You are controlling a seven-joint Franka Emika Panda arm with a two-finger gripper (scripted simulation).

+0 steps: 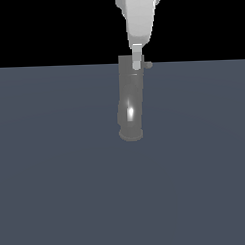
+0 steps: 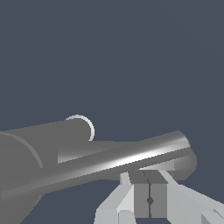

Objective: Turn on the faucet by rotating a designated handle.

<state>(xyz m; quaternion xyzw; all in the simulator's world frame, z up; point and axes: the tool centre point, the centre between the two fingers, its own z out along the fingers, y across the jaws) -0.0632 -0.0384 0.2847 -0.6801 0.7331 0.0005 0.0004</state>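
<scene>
Exterior view: we log the faucet (image 1: 129, 101) upright on the grey floor (image 1: 56, 187), our gripper (image 1: 137, 65) at its top beside the handle (image 1: 148, 65). Wrist view: fingers (image 2: 141, 199) closed together, gripping nothing.

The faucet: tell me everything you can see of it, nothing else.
The faucet is a grey, glossy tube that looks like metal, standing upright with a slight bend and a bright highlight low on its side. It widens into a round foot resting on the flat grey-blue floor. Near its top, the handle juts toward the exterior view's right as a short stub. The white gripper comes down onto the top from above; its fingers look closed together, and whether they actually touch the tube cannot be told.
</scene>
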